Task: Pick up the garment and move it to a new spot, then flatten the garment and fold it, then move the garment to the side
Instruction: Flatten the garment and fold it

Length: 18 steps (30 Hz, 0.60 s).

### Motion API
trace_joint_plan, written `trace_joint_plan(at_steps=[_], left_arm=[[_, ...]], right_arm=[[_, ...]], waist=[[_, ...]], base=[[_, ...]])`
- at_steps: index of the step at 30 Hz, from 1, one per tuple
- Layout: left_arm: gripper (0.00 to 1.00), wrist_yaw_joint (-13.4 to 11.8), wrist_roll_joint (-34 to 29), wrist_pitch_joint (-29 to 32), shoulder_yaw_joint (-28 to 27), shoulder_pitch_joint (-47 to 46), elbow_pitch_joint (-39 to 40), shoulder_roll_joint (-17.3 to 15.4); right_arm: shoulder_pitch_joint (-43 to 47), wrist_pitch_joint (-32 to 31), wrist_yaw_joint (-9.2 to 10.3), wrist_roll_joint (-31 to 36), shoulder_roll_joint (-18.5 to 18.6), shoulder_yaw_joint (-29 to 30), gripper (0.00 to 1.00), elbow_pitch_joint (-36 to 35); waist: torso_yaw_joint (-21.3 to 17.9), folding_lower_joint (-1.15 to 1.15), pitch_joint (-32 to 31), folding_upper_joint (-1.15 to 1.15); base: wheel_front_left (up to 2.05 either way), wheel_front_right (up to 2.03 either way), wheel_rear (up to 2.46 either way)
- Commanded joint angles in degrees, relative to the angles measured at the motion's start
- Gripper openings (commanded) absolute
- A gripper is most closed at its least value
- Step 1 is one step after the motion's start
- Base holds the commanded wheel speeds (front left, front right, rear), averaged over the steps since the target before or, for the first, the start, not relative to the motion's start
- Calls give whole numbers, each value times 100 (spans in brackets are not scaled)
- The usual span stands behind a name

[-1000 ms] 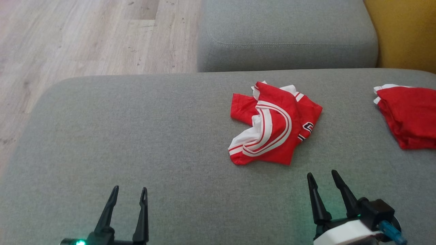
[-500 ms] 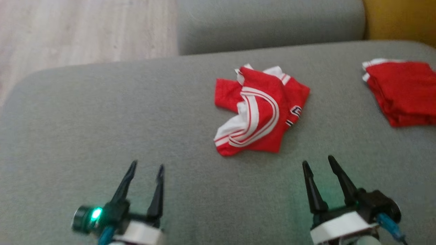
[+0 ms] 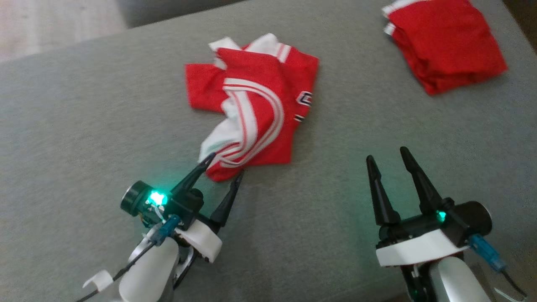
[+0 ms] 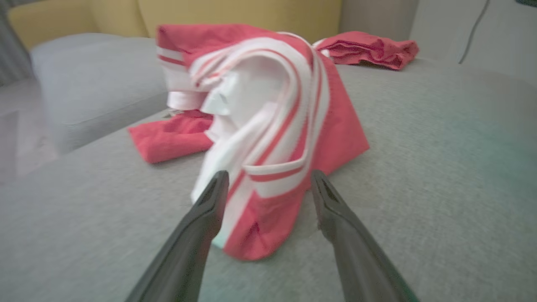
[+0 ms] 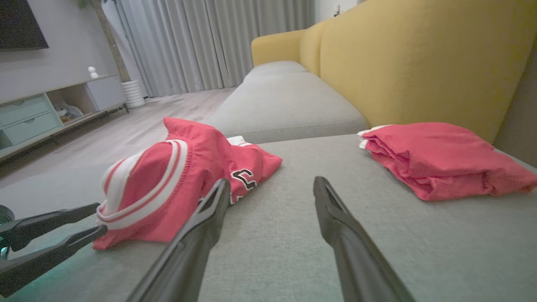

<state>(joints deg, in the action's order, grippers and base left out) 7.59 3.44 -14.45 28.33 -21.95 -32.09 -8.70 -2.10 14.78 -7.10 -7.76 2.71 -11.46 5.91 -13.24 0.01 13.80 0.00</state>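
Observation:
A crumpled red garment (image 3: 256, 105) with white striped trim lies on the grey sofa cushion (image 3: 84, 126). My left gripper (image 3: 225, 165) is open, its two fingertips straddling the garment's near corner (image 4: 260, 226), one on each side. In the right wrist view the same garment (image 5: 168, 188) bulges up to the left, with the left gripper's fingers (image 5: 54, 235) at its edge. My right gripper (image 3: 386, 153) stands open over bare cushion, to the right of the garment, with nothing between its fingers (image 5: 331, 218).
A folded red garment (image 3: 444, 42) lies at the cushion's far right (image 5: 436, 159), against the yellow sofa back (image 5: 419, 58). Another grey cushion (image 5: 285, 100) lies beyond. Wooden floor (image 3: 50, 21) is off the far-left edge.
The head camera has tilted down and shifted. My left gripper has moved forward and right to the garment's near corner. The right gripper has edged forward. The garments have not moved.

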Motion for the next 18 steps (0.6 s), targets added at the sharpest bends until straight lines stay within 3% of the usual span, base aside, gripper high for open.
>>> trace_joint_plan(at_steps=[1,4,5,6,7,13,18], left_arm=[[100,-12,63,-55,-98,-184,102,-137],[100,-12,293,-55,218,-351,12,-269],[92,-11,333,-55,330,-414,27,-314],[36,-11,368,-55,413,-483,98,-355],[0,-11,437,-55,464,-533,179,-375],[0,-11,901,-55,1028,-1134,1102,-416],[0,-11,1473,-55,1268,-2485,1715,-464]], right_arm=[[-145,22,-39,-39,17,-94,100,-201],[-139,22,-39,-69,17,-54,100,-213],[-143,22,-39,-74,17,-54,100,-215],[-155,22,-39,-86,17,-52,100,-219],[-165,22,-39,-102,17,-51,100,-221],[-186,22,-39,-193,17,-32,100,-224],[-172,22,-39,-255,17,-24,100,-245]], waist=[[-316,-1,236,0],[-445,-1,266,0],[-476,-1,274,0],[-505,-1,279,0],[-532,-1,279,0],[-615,-1,179,0],[-613,-1,50,0]], base=[[0,0,0],[0,0,0],[0,0,0],[0,0,0],[0,0,0],[0,0,0],[0,0,0]])
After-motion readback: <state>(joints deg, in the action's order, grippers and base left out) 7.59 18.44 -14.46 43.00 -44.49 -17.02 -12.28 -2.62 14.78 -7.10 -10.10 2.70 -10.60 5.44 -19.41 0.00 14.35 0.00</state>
